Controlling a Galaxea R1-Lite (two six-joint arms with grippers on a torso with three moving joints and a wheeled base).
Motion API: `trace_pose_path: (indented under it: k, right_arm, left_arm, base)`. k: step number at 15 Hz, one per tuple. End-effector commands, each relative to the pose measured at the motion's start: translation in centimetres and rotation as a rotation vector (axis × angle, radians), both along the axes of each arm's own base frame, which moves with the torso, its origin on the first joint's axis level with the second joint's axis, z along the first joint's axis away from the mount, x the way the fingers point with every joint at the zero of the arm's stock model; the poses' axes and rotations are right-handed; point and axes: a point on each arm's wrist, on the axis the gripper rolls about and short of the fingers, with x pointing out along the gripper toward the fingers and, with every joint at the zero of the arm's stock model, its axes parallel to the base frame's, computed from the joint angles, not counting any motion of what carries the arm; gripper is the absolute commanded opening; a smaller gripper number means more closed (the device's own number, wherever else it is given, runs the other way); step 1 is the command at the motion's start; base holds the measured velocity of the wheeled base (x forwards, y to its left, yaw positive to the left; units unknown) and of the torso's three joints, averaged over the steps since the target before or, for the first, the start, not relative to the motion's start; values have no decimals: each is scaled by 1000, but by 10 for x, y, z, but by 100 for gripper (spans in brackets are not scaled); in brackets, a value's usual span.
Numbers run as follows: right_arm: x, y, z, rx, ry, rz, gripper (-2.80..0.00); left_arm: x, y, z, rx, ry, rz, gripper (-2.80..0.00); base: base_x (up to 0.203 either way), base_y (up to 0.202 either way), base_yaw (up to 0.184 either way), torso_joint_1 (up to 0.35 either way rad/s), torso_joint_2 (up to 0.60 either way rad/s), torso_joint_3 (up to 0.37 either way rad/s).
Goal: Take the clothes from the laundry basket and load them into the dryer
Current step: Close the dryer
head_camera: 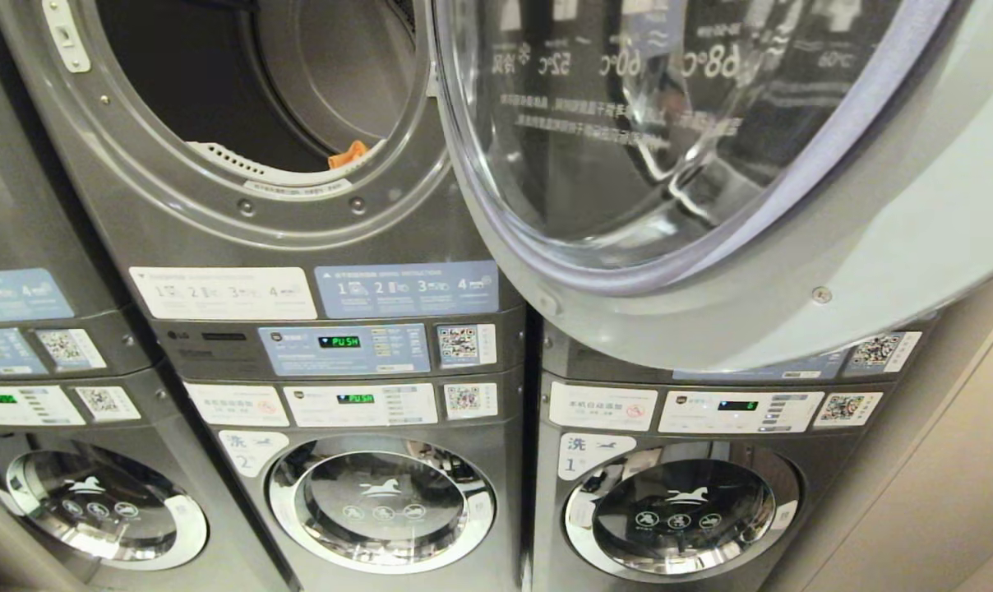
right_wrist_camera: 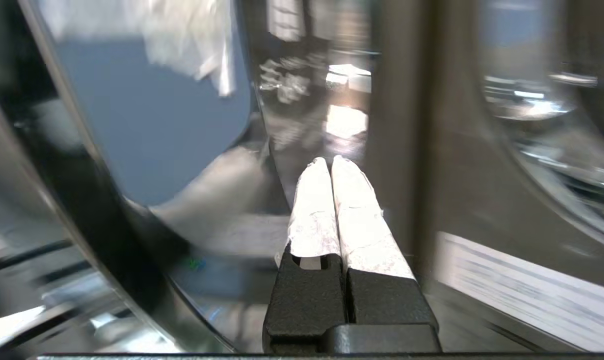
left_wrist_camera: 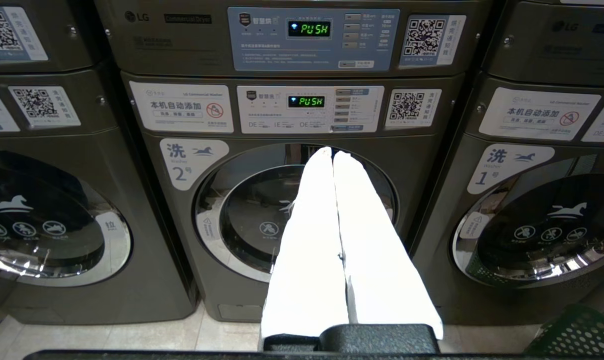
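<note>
The dryer's drum (head_camera: 258, 90) stands open at the upper left of the head view, its round glass door (head_camera: 710, 164) swung out to the right. A small orange piece (head_camera: 347, 154) lies at the drum's front lip. Only a green mesh corner of the laundry basket (left_wrist_camera: 577, 335) shows, on the floor by washer 1; its clothes are out of view. My left gripper (left_wrist_camera: 332, 151) is shut and empty, pointing at washer 2. My right gripper (right_wrist_camera: 330, 160) is shut with nothing in it, close to a curved glass door (right_wrist_camera: 147, 120). Neither arm shows in the head view.
Below the dryer are the control panels (head_camera: 344, 349) and the shut round doors of washer 2 (head_camera: 381, 501) and washer 1 (head_camera: 681, 510). More machines stand to the left (head_camera: 94, 510). A pale wall (head_camera: 949, 493) closes the right side. Light floor tiles (left_wrist_camera: 107, 335) lie before the washers.
</note>
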Motion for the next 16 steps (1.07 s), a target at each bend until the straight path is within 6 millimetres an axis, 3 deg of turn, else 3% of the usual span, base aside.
trace_pose_path:
  k: [1,5,8,12,16]
  right_arm:
    - [-13,6,6,11,-32,91,-280]
    - [-24,33,3,-31,11,319,-280]
    - [-10,65,7,-53,47,409,-280]
    - [8,125,8,-73,76,536,-280]
    - [15,201,-8,-99,92,666,-280]
  left_arm:
    - [0,0,0,0,1,0,-280]
    - [0,0,0,0,1,0,-280]
    - [0,0,0,0,0,0,-280]
    - [0,0,0,0,1,0,-280]
    - [0,0,0,0,1,0,-280]
  base:
    - [0,0,0,0,0,0]
    - [0,0,0,0,0,0]
    - [0,0,0,0,0,0]
    - [0,0,0,0,0,0]
    - [0,0,0,0,0,0]
